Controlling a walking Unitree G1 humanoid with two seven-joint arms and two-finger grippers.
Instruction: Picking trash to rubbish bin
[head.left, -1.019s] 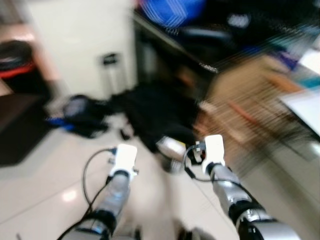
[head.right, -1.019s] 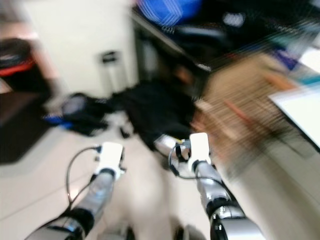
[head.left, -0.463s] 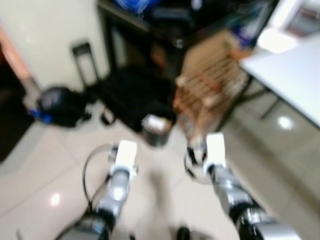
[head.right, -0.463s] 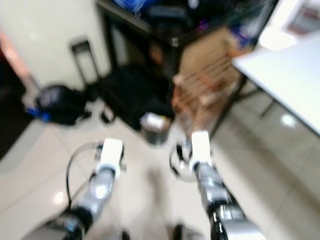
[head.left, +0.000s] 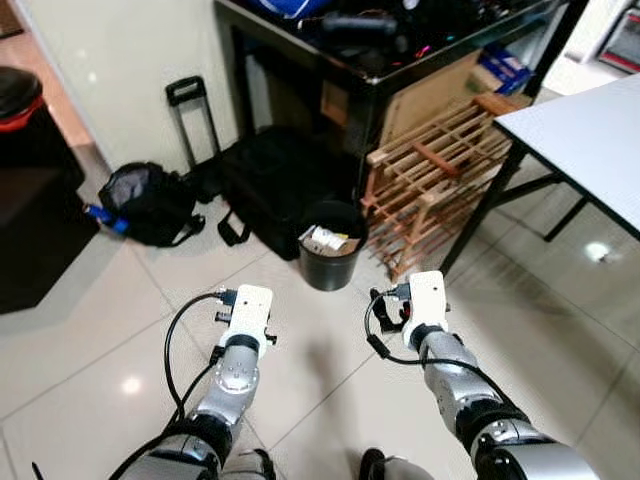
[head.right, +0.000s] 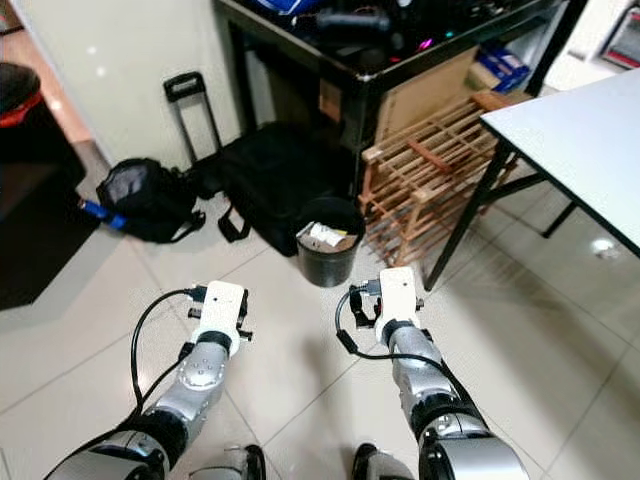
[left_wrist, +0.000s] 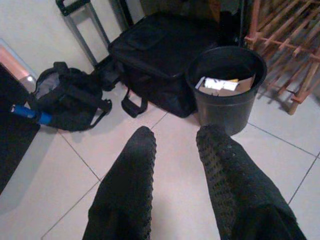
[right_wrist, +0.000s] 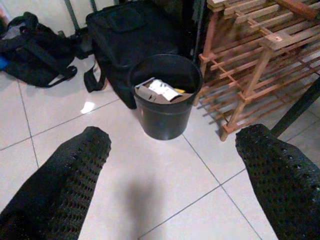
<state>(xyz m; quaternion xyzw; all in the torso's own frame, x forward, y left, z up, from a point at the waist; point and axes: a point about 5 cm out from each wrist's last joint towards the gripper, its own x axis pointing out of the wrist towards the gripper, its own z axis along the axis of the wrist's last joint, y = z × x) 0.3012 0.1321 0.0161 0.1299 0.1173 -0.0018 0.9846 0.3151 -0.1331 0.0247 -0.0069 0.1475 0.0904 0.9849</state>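
Bin stands between bag and rack, both grippers empty

Trash, pale scraps of paper and brown card (right_wrist: 159, 90), lies inside a round black plastic rubbish bin (head.left: 331, 246) on the glossy pale tiled floor (head.left: 90, 330). The bin stands just beside a large black soft travel bag with carry straps (head.left: 268, 185) on the robot's left and a slatted light wooden rack (head.left: 440, 180) on its right, the rack leaning against a black table. Behind the bag a black telescopic trolley handle (head.left: 187, 112) rises against a cream wall. Farther to the left a black backpack (head.left: 148, 203) slumps on the tiles with a blue object poking out at its side. A white table with black legs (head.left: 580, 130) fills the right.

Both silver arms reach forward over the tiles, short of the bin. The left gripper (left_wrist: 172, 145) holds nothing, its two black fingers slightly apart. The right gripper (right_wrist: 172, 150) is spread wide, empty, with the bin framed between its fingers.
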